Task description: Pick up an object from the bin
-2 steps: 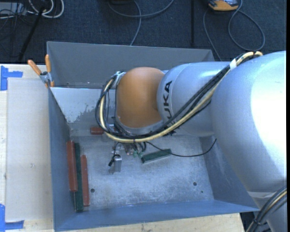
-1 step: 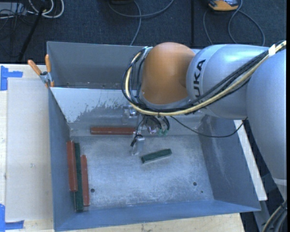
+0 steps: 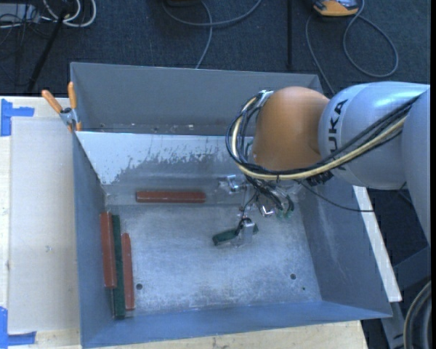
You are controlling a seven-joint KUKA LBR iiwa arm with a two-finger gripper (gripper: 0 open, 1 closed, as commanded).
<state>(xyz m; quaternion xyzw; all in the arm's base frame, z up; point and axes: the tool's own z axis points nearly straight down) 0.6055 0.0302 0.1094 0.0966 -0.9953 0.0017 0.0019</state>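
Dark-green small piece (image 3: 224,238) lies mid bin (image 3: 203,286) — gripper (image 3: 246,227) just at it — whether clamped, cannot tell.

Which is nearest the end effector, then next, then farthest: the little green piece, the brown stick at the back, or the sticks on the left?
From the end effector:
1. Green piece, mid-bin, right beside it.
2. Back stick, along the far wall.
3. Left sticks, by the left wall; they lie too close together to rank among themselves.
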